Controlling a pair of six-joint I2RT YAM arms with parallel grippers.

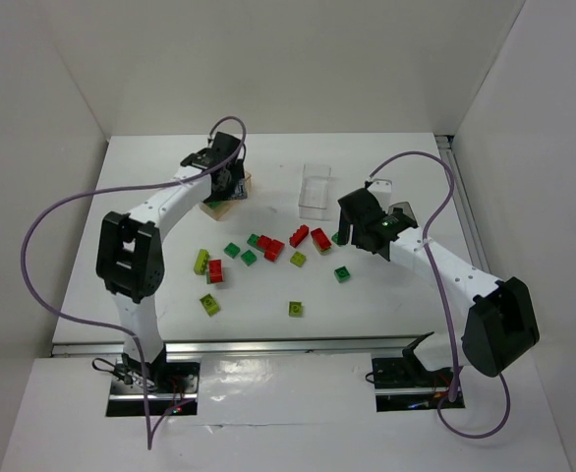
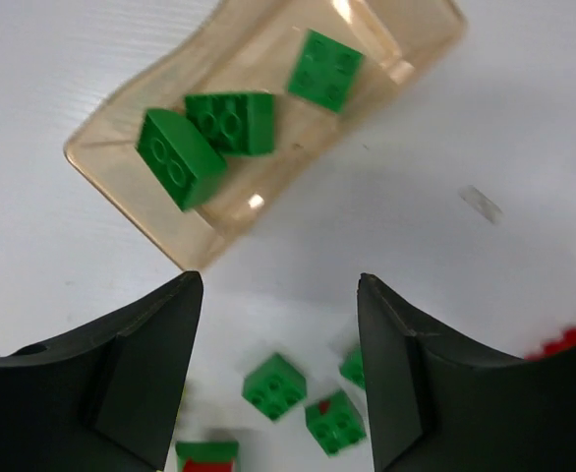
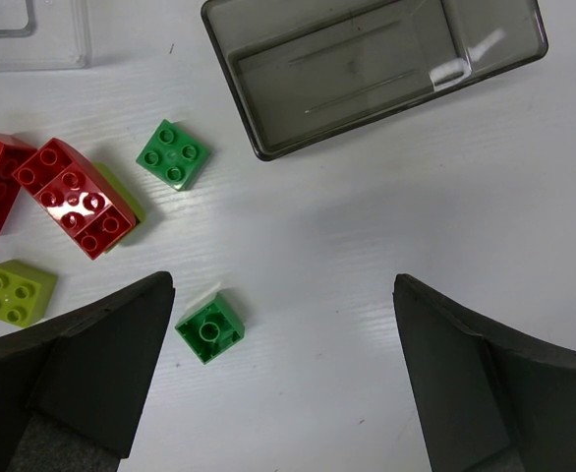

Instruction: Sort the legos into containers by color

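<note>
Hovering with jaws spread and holding nothing, the left gripper (image 2: 278, 287) hangs above the shallow tan plastic tray (image 2: 101, 172) containing three dark green studded bricks (image 2: 231, 123), while the right gripper (image 3: 283, 295), likewise wide open, hangs near the smoky grey translucent tray (image 3: 367, 69), with red, green and yellow-green loose bricks (image 1: 268, 244) scattered on the white table (image 1: 386, 295).

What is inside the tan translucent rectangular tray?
Three dark green studded plastic bricks lie inside the tan translucent tray. The tray floor around them is bare.
</note>
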